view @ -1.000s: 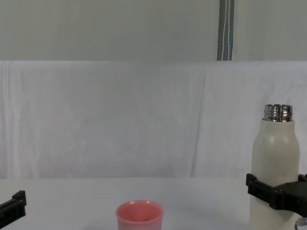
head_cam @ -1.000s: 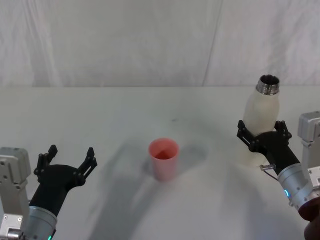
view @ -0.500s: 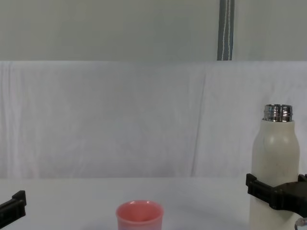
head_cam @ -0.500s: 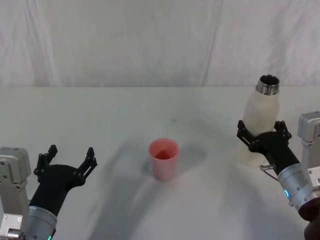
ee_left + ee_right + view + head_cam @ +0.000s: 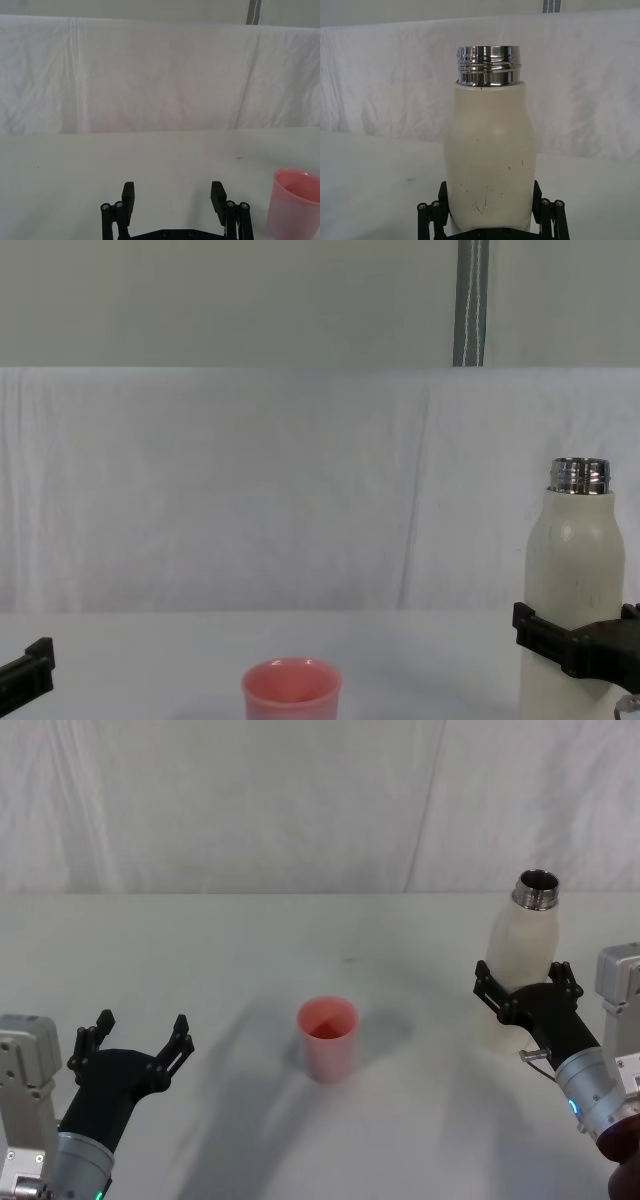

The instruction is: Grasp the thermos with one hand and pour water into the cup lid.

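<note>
Thermos, upright near the tabletop's right edge, uncapped; my right gripper straddles its lower body, contact unclear. Pink cup lid stands mid-table. Left gripper parked, spread. Risk: a low, loose grasp lets the bottle slip when tilted.

Cup lid stands mid-table — thermos upright well to its right, right gripper straddling its lower body. Left gripper near the front, well left of cup lid
</note>
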`<move>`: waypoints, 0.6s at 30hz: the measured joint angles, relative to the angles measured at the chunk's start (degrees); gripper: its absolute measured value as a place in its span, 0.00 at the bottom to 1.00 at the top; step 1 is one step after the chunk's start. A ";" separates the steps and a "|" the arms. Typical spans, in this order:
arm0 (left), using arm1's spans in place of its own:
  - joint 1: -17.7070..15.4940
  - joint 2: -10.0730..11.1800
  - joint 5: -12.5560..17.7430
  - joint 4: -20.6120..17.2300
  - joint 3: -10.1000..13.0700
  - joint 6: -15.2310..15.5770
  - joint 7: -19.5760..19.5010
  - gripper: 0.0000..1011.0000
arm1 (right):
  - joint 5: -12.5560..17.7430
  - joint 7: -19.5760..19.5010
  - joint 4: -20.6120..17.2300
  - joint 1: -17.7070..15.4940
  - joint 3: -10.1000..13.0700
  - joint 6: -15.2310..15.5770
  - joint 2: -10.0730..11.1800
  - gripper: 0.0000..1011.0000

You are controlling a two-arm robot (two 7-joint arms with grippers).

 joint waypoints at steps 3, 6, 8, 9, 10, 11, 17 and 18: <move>0.00 0.00 0.00 0.00 0.00 0.00 0.00 0.99 | 0.00 -0.01 0.00 0.00 0.00 0.00 0.00 0.94; 0.00 0.00 0.00 0.00 0.00 0.00 0.00 0.99 | -0.32 0.12 -0.11 0.44 -0.37 0.45 0.53 0.94; 0.00 0.00 0.00 0.00 0.00 0.00 0.00 0.99 | -0.49 0.42 -0.20 0.76 -0.47 0.65 0.85 0.94; 0.00 0.00 0.00 0.00 0.00 0.00 0.00 0.99 | -0.61 0.75 -0.39 1.19 -0.58 0.87 1.24 0.94; 0.00 0.00 0.00 0.00 0.00 0.00 0.00 0.99 | -0.65 0.92 -0.49 1.40 -0.61 0.98 1.45 0.94; 0.00 0.00 0.00 0.00 0.00 0.00 0.00 0.99 | -0.68 1.03 -0.57 1.57 -0.65 1.10 1.62 0.94; 0.00 0.00 0.00 0.00 0.00 0.00 0.00 0.99 | -1.08 1.66 -1.06 2.68 -0.91 1.88 2.80 0.94; 0.00 0.00 0.00 0.00 0.00 0.00 0.00 0.99 | -1.20 1.76 -1.13 2.82 -0.99 2.00 2.96 0.94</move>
